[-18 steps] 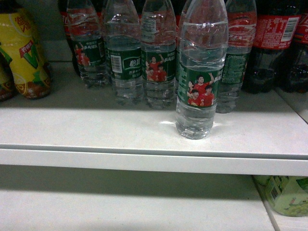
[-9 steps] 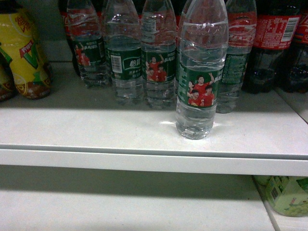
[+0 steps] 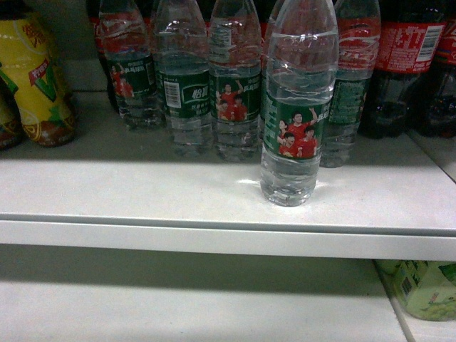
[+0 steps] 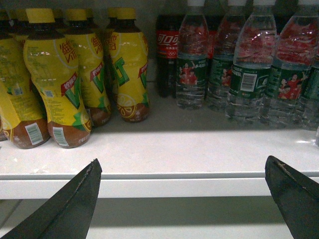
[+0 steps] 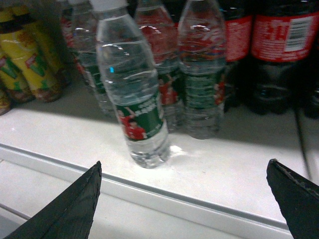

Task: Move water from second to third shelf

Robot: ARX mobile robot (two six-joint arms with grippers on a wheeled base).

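Note:
A clear ribbed water bottle (image 3: 298, 107) with a dark green label and red-shirted figures stands alone near the front of the white shelf (image 3: 142, 192); the right wrist view shows it (image 5: 134, 94) upright with a white cap. Behind it stands a row of like bottles (image 3: 182, 78). My right gripper (image 5: 183, 167) is open, in front of the shelf edge and apart from the bottle, which sits up and left of its middle. My left gripper (image 4: 182, 167) is open too, facing the shelf edge with nothing between its fingers. Neither gripper shows in the head view.
Yellow-labelled drink bottles (image 4: 60, 84) crowd the shelf's left. Dark cola bottles (image 3: 402, 64) with red labels stand at the back right. A lower shelf (image 3: 178, 306) lies beneath, with a pale green bottle (image 3: 427, 288) at its right.

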